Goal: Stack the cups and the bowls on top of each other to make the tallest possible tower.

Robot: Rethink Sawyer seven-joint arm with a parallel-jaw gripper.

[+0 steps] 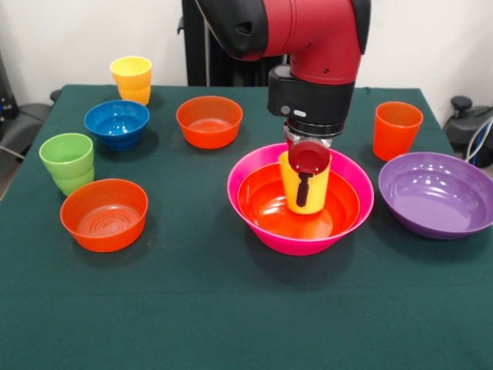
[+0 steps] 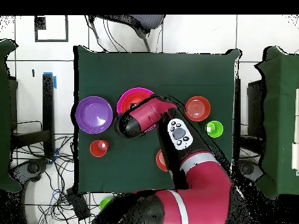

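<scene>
Yellow cup (image 1: 305, 185) between fingers (image 1: 303, 190), front view only; overhead apparently arm-hidden.

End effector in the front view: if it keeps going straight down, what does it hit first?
The end effector points down with a yellow cup at its tip; going on, that cup likely meets the large orange bowl nested in the pink bowl.

Yellow cup (image 1: 305, 185), orange bowl (image 1: 269, 204), pink bowl (image 1: 250, 181), green tablecloth (image 1: 192, 308).

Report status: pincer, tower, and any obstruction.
Pincer shut on yellow cup, inside large orange bowl. Orange bowl nested in pink bowl. Purple bowl apart, nothing blocking.
</scene>
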